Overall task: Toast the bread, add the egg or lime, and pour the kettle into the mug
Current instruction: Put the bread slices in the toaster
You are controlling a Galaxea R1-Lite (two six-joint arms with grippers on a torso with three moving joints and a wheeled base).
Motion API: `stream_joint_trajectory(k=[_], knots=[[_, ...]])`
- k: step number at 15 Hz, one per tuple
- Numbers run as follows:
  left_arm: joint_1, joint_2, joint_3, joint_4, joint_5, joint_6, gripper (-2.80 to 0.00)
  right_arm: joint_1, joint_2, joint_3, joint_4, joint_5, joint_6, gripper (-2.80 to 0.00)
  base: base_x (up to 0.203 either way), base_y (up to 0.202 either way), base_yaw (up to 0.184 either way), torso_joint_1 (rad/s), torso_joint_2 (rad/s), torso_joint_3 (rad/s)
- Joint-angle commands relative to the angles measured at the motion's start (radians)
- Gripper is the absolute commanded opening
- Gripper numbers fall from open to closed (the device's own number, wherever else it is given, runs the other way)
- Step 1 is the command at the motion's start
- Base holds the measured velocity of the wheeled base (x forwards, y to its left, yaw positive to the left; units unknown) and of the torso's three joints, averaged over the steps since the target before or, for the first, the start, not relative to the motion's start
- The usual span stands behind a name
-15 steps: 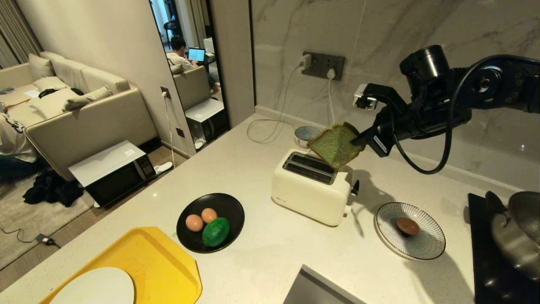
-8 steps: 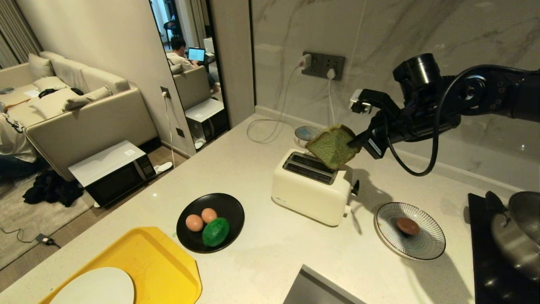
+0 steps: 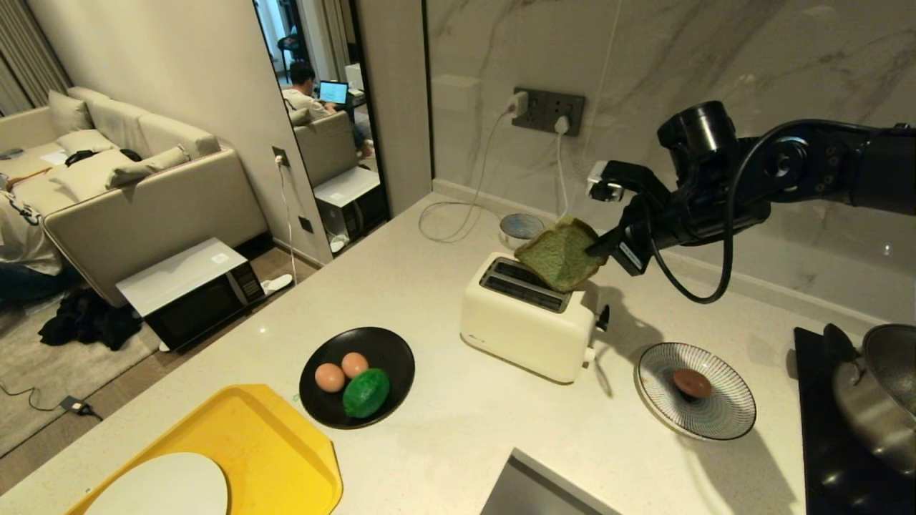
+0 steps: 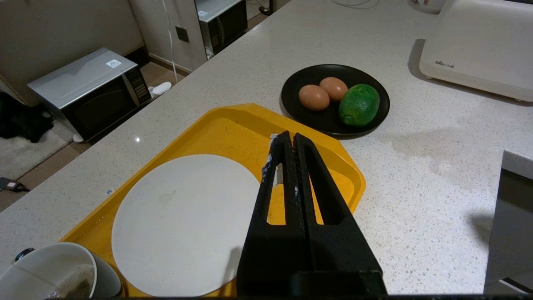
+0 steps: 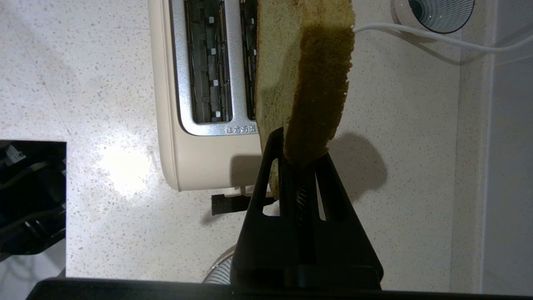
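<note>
A pale speckled stone countertop (image 3: 444,429) runs beneath a marble-veined wall carrying a dark socket panel (image 3: 547,111); beyond the counter's edge at nine o'clock lie a beige sofa (image 3: 129,179) and a silver microwave oven (image 3: 193,290) on the floor.

At the counter's centre stands a cream two-slot toaster (image 3: 526,318). The right gripper (image 3: 597,249), reaching in from three o'clock, is clenched on one corner of the square slice of pale green bread with a thin brown crust (image 3: 558,254). The slice hangs tilted above the toaster's far, wall-side end, its lowest corner just over the slot nearer the wall; whether it touches the metal cannot be told. In the right wrist view the black fingers (image 5: 266,175) pinch the bread (image 5: 308,83) edge-on, over the toaster (image 5: 200,91).

At eight o'clock from the toaster a round black plate (image 3: 390,350) holds two pinkish-brown eggs (image 3: 342,370) side by side and a bright green bumpy lime (image 3: 366,392) touching them. At four o'clock from the toaster a striped blue-and-white dish (image 3: 723,415) carries a third, darker-looking egg (image 3: 691,383). A yellow plastic tray (image 3: 286,443) with a white round plate (image 3: 168,486) sits at the near left corner.

The left gripper (image 4: 287,137) hangs over that tray (image 4: 233,125) with its fingers pressed together on nothing. A white-lined mug (image 4: 58,275) peeks in at the edge of the left wrist view, beside the tray. A steel pan (image 3: 880,400) rests at the far right.
</note>
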Motion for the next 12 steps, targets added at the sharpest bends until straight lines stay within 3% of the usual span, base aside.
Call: stream_joint_trajectory(k=[1,12], knots=[[0.0,0.0,0.0,0.0,0.001,0.0,-2.8,0.002,0.012,-0.002,0.004,0.001,-0.005,-2.8,0.0,0.0,0.0,0.0,0.0,0.0],[0.0,0.0,0.0,0.0,0.001,0.0,-2.8,0.003,0.044,-0.002,0.003,0.002,-0.011,-2.8,0.0,0.0,0.0,0.0,0.0,0.0]])
